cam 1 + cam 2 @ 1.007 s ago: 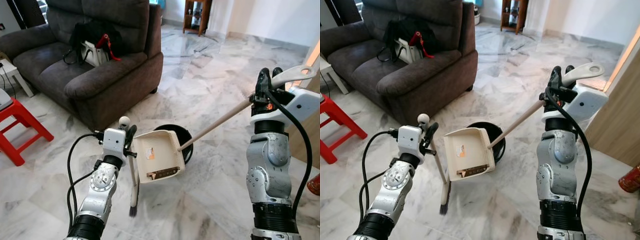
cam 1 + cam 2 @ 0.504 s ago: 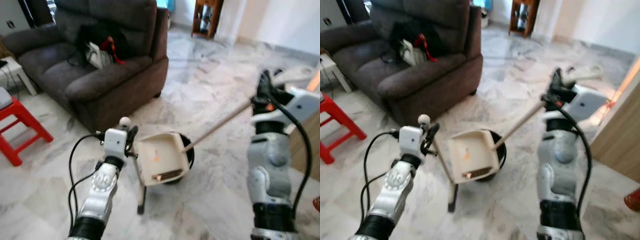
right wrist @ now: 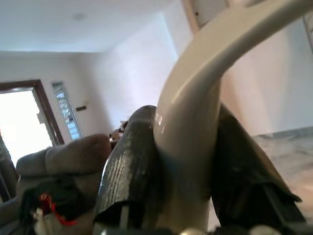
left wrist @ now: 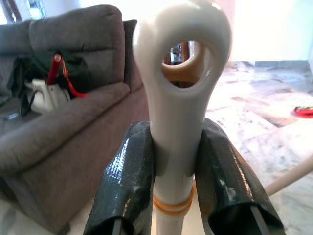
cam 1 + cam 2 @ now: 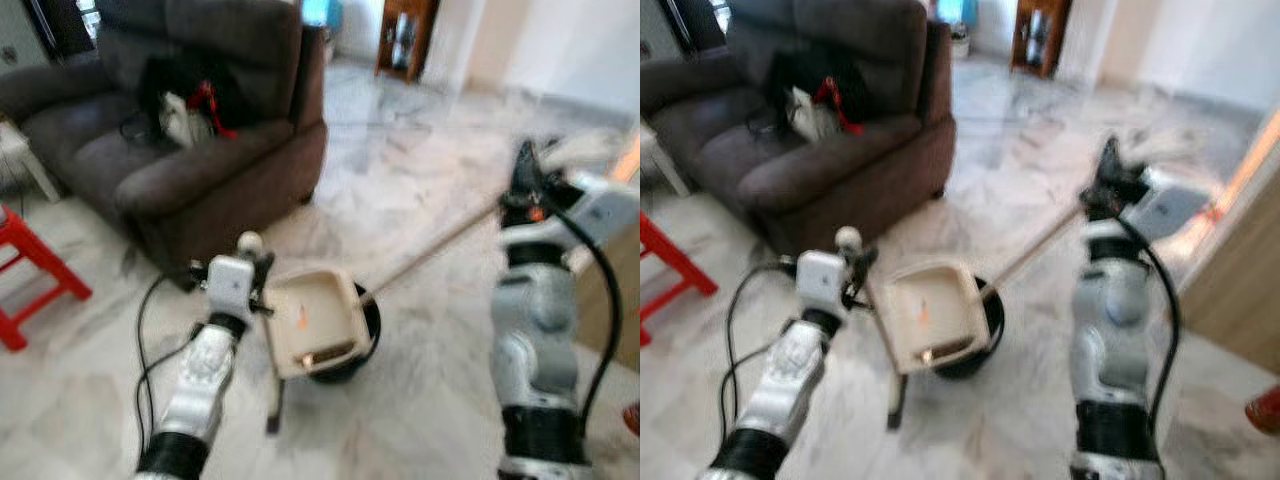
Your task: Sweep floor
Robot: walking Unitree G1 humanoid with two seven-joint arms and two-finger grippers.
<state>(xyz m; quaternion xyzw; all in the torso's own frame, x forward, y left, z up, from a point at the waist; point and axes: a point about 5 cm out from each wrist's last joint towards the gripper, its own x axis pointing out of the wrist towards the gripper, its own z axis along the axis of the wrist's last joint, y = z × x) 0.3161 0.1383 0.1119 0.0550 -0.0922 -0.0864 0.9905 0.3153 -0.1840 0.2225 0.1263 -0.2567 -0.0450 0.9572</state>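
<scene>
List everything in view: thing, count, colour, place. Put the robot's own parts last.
Sofa: one, dark grey, on the robot's left ahead.
Bag: one, black with white and red parts, on the sofa seat.
Stool: one, red, at the far left.
Dustpan: one, cream, tilted over the bin, some debris inside, on a long handle.
Bin: one, black, round, on the floor under the dustpan.
Broom: one, white handle, dark bristles on the floor.
Cabinet: one, brown wood, far end of the room.
Floor: grey-white marble tiles.
Left pincer: shut on the broom handle's top.
Right pincer: shut on the dustpan handle.
</scene>
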